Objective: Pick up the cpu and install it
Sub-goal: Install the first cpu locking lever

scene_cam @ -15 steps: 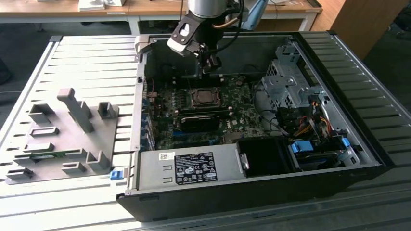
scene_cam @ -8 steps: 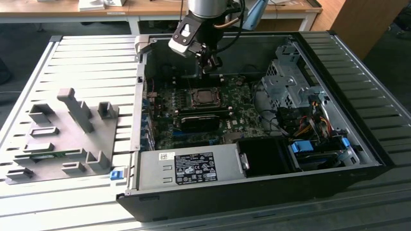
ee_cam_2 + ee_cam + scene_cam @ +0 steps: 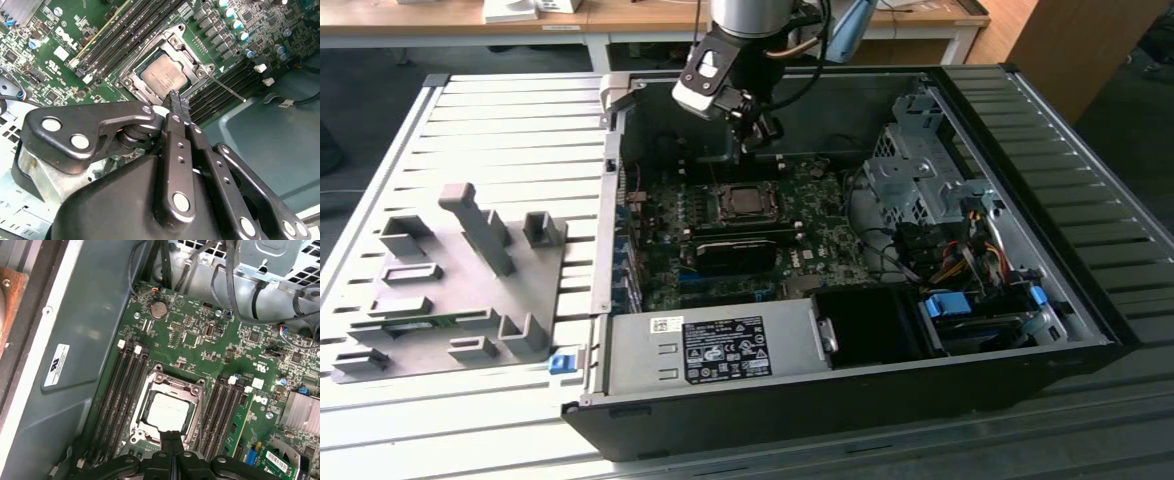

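Note:
The cpu [image 3: 164, 76] is a small square chip with a silvery-grey top. It lies flat inside the metal-framed socket [image 3: 131, 80] of the green motherboard [image 3: 807, 240]. In the first wrist view the cpu [image 3: 167, 410] sits just beyond my fingertips, with the socket frame [image 3: 176, 386] around it. From outside, the cpu [image 3: 747, 201] shows in the middle of the open computer case. My gripper [image 3: 758, 135] hangs above the board, a little behind the socket. In both wrist views the gripper [image 3: 176, 98] [image 3: 172, 433] has its fingers pressed together with nothing between them.
A grey holder plate [image 3: 454, 290] with upright blocks lies on the slatted table at the exterior view's left. Inside the case are a power supply [image 3: 714, 345], a black cooler [image 3: 740, 252], a drive cage [image 3: 921, 170] and coloured cables [image 3: 967, 255]. Memory slots [image 3: 122, 390] flank the socket.

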